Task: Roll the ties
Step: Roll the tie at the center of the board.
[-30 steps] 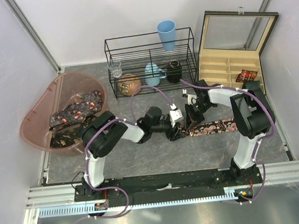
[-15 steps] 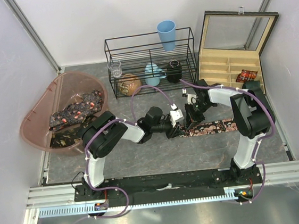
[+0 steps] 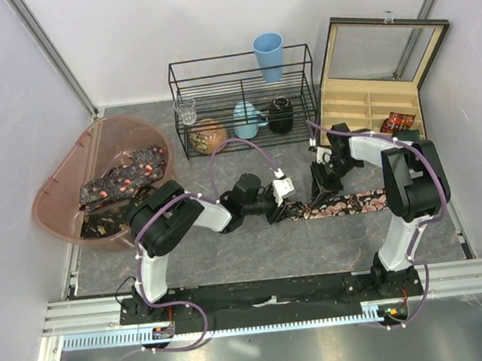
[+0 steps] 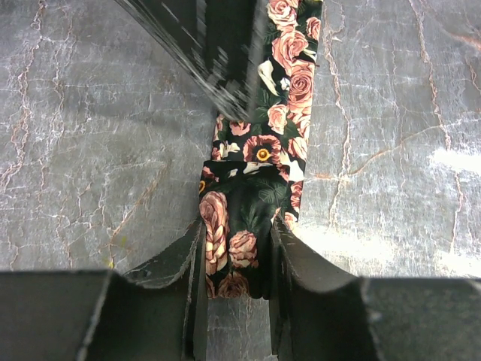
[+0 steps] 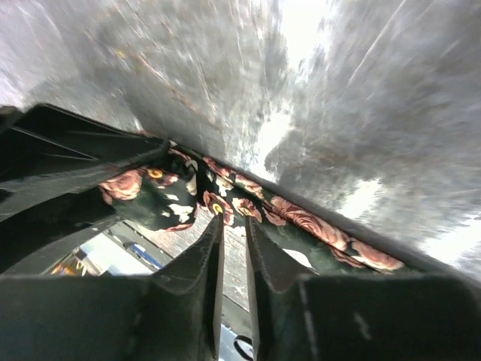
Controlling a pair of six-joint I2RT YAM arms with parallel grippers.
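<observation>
1. Left of the wire rack [image 3: 244, 101], heaped ties [image 3: 124, 177], dark with red and tan blots, are held in a pink tub [image 3: 61, 186].
2. In front of the rack's right half, one tie [image 3: 343, 205] is laid flat on the grey table [image 3: 232, 259]. It is black cloth printed with pink and tan roses. Its long axis is set parallel to the rack's front, with the flat length pointing right and the rolled end [image 4: 237, 248] pointing left.
3. That rolled end is clamped between the fingers of the left gripper [image 3: 276, 212].
4. The right gripper [image 3: 321, 191] is found shifted slightly rightward since a second ago, away from the left gripper and in front of the rack's right end. Its fingers are held a little apart at the tie, with nothing between them.
5. Right of the rack, a rolled tie [image 3: 399, 121] is lodged in a wooden box [image 3: 348, 113].
</observation>
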